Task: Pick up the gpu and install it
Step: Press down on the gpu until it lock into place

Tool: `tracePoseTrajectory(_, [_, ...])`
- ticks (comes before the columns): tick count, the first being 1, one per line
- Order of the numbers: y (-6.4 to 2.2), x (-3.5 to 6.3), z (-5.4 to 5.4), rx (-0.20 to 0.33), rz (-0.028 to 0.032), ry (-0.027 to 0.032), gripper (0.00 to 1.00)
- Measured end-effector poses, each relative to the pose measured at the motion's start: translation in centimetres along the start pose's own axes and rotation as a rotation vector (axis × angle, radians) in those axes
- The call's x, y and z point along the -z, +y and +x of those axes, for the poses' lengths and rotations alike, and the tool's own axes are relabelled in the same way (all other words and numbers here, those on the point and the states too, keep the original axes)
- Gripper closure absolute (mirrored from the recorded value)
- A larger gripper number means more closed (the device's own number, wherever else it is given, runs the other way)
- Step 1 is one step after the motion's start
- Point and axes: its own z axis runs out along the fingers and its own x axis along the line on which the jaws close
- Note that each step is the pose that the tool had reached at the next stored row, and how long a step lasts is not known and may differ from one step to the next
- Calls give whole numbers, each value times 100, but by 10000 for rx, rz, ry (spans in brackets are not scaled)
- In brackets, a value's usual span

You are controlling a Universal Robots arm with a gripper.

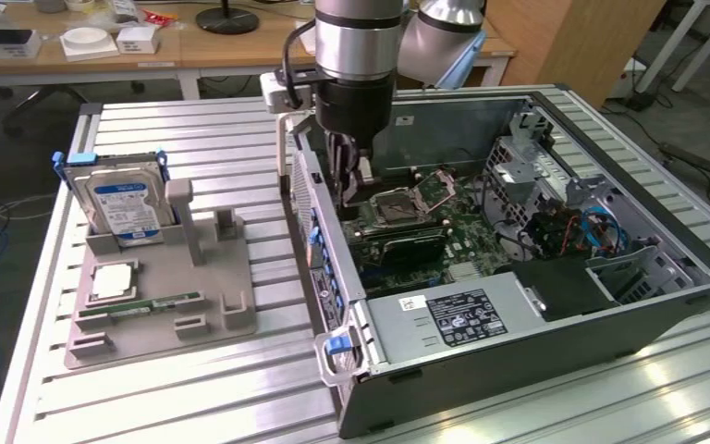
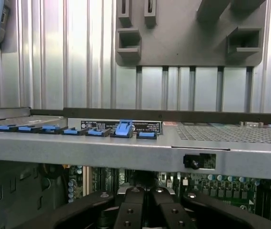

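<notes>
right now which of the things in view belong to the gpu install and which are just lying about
In the job: hand, shut, inside the open computer case; dark card upright on the motherboard, probably the gpu.
Lying about: hard drive, memory stick and square chip on the grey holder tray.

The arm (image 1: 355, 55) stands upright over the open computer case (image 1: 651, 305), wrist pointing straight down; its gripper (image 1: 348, 190) reaches inside the case near the rear wall; jaws closed together.
</notes>
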Motion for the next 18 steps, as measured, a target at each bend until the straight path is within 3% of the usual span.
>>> tracePoseTrajectory(18, [42, -45, -4, 1, -1, 1, 90])
